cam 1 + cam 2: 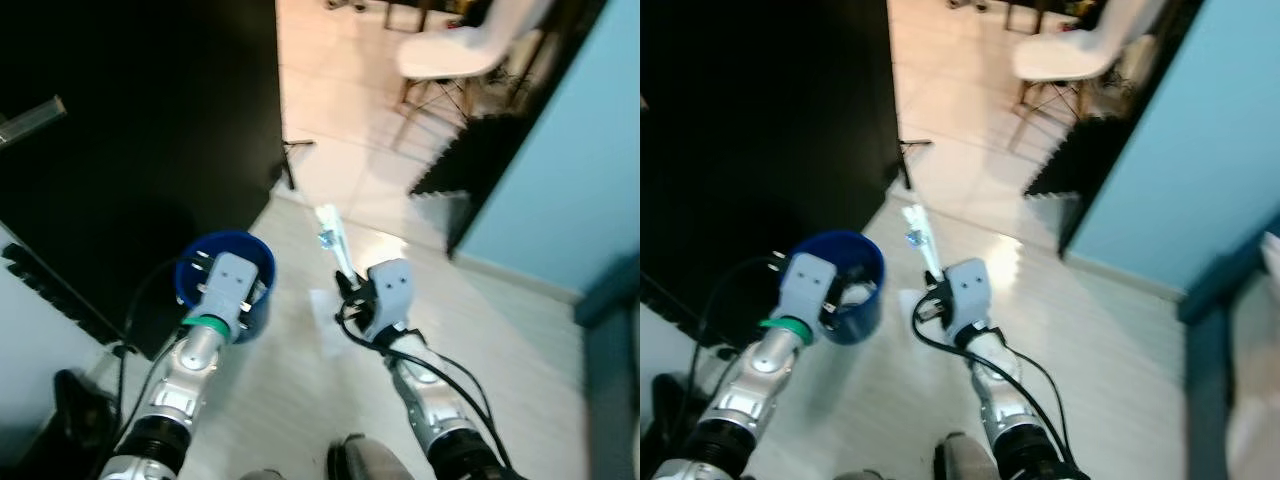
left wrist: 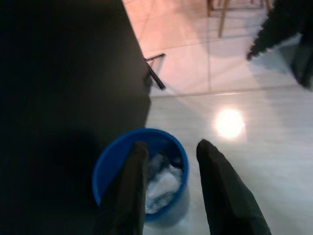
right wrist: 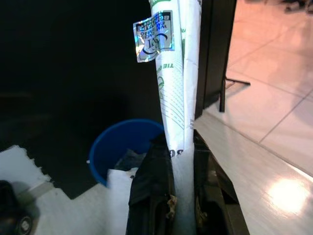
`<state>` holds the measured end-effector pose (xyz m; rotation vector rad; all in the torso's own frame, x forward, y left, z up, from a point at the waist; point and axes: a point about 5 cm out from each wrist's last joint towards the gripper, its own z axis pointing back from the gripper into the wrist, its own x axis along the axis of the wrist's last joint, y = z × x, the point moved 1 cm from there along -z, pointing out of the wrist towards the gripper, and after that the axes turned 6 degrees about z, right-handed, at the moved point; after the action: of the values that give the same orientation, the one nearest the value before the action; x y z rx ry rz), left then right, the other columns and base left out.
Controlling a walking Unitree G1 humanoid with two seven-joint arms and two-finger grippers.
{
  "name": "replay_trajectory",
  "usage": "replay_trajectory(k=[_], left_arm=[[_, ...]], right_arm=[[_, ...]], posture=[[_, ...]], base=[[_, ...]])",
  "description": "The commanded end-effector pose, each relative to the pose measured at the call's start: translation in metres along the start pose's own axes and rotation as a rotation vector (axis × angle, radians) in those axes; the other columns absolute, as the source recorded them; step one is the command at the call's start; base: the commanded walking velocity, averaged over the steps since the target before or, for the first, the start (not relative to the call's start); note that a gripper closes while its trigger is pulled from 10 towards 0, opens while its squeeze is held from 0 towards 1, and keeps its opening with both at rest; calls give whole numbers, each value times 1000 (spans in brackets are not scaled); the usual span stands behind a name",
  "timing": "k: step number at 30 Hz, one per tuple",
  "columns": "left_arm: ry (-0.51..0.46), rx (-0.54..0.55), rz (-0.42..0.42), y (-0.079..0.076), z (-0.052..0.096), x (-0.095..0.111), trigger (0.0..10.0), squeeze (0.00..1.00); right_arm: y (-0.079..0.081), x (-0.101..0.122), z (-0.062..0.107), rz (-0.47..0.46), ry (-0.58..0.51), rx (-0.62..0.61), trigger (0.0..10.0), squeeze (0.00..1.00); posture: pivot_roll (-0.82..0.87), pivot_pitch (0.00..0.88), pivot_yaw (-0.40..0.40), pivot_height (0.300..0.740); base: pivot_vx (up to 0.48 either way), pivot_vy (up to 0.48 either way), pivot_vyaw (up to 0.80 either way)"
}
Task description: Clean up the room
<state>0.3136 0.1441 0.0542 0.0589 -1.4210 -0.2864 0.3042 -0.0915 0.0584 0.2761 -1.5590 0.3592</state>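
Presently we hold the task's thing, a long white rolled plastic packet with green print and a shiny silver label (image 3: 177,93), in our right claw (image 3: 182,205), whose black fingers are clenched on its lower part. In the head views the roll (image 1: 335,243) stands up and away from that claw, over the pale glossy floor (image 1: 520,340).

Just left of it sits the round blue plastic bin (image 1: 226,283), hard against the tall black panel (image 1: 130,130). Our left claw (image 2: 168,191) hovers directly above the bin with its fingers apart, grasping nothing.

Handling judgement: the roll looks light and soft, a thin film wrap that may bend or slide under pressure. Its glossy skin suggests a slippery surface. We advise gripping low and firmly, near the middle of its length if regrasping, to prevent it tipping.

View differences: the right wrist view resolves the label and the green lettering, which the head views blur. The left wrist view looks into the bin and shows crumpled white and grey waste (image 2: 161,183) inside. The head views alone place both arms, the white chair with wooden legs (image 1: 470,50) far right, and the light blue wall (image 1: 580,170).
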Motion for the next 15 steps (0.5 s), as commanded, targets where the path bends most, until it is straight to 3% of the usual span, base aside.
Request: replay_trajectory(k=[1, 15], left_arm=[[24, 3, -16, 3, 2, -7, 10000, 0], [27, -3, -23, 4, 1, -6, 10000, 0]], right_arm=[[2, -1, -1, -22, 3, -15, 10000, 0], [-21, -5, 2, -9, 38, -148, 10000, 0]], posture=[[2, 2, 29, 740], [-1, 5, 36, 740]], base=[[465, 0, 0], [465, 0, 0]])
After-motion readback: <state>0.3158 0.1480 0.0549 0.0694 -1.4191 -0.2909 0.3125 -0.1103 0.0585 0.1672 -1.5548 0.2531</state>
